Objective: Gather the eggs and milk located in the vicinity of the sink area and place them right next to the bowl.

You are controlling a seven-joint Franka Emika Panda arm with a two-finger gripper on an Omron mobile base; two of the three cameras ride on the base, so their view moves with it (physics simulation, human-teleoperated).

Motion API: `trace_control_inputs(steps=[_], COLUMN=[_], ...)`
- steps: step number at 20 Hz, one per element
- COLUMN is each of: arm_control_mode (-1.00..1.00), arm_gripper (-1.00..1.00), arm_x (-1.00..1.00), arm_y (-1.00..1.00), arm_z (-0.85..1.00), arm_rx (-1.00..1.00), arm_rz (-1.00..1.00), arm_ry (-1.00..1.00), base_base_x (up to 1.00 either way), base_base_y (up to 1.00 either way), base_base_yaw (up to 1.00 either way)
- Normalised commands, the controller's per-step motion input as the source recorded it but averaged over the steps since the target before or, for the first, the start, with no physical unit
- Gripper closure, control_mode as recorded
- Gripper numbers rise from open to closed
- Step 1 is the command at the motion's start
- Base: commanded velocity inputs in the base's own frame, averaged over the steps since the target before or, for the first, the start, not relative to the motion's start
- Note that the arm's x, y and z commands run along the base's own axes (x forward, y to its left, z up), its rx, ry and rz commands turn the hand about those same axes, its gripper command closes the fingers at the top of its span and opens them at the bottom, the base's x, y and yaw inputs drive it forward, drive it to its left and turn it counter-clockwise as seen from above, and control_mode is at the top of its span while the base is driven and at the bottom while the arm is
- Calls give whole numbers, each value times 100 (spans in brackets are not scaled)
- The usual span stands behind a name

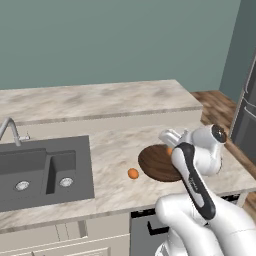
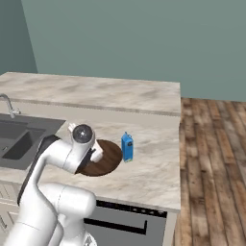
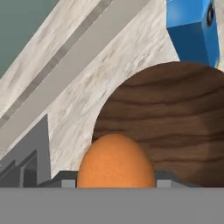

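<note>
Milk beside bowl, arm overlapping

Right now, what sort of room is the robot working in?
A home kitchen, by the look of it, in a rendered scene. A dark double-basin sink with a curved faucet is set into a marble-look counter, and a milk carton stands beside a wooden bowl.

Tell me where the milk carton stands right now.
In the right base view the milk stands upright on the marble counter, just off the right rim of the bowl, on the side away from the sink.
</note>
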Motion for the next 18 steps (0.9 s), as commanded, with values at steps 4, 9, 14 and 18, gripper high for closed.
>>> trace_control_inputs(steps=[4,9,14,18], arm_control_mode=[-100,-100,-100,-100], arm_gripper=[100,100,100,100], arm_x=[-10,0,11,42], arm_y=[-100,-100,-76,-43], arm_z=[3,22,35,15], arm_rx=[7,1,0,-12], arm_rz=[0,0,2,1], arm_ry=[-5,0,14,31], base_base_x=[0,0,0,0], base_base_y=[0,0,0,0], base_base_yaw=[0,0,0,0])
